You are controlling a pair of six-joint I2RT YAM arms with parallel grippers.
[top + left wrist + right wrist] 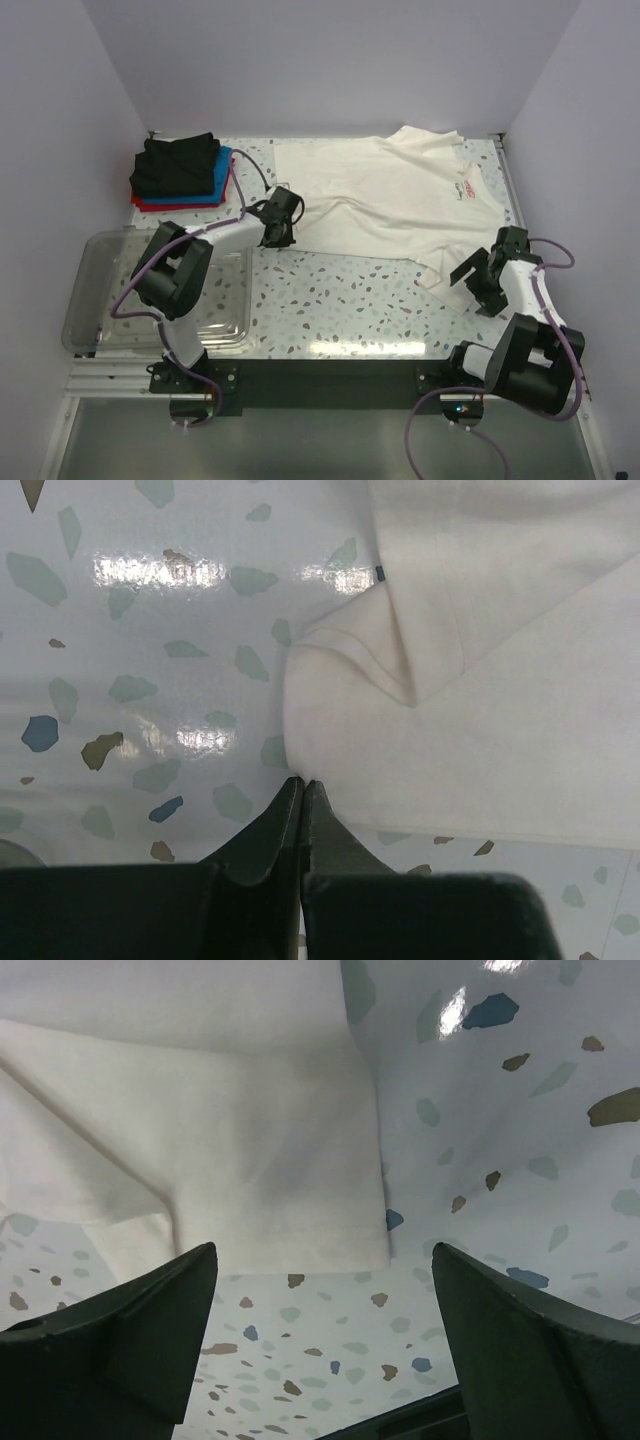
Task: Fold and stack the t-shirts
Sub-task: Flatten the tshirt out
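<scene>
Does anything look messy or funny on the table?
Yes. The white cloth t-shirt lies crumpled and crooked across the speckled table, unlike the neat folded black, blue and red stack in the far left corner.

white t-shirt (pixel 390 195): soft matt cloth, stitched hem, a bit wrinkly
folded t-shirts (pixel 180 168): same kind of matt cloth, black, blue and red, far left corner of the table
table (pixel 340 300): smooth, super glossy speckled top, light glare all over it
tub (pixel 100 290): clear shiny plastic
left gripper (pixel 302 790): matt black, looks like plastic
right gripper (pixel 322 1250): same matt black stuff
</scene>
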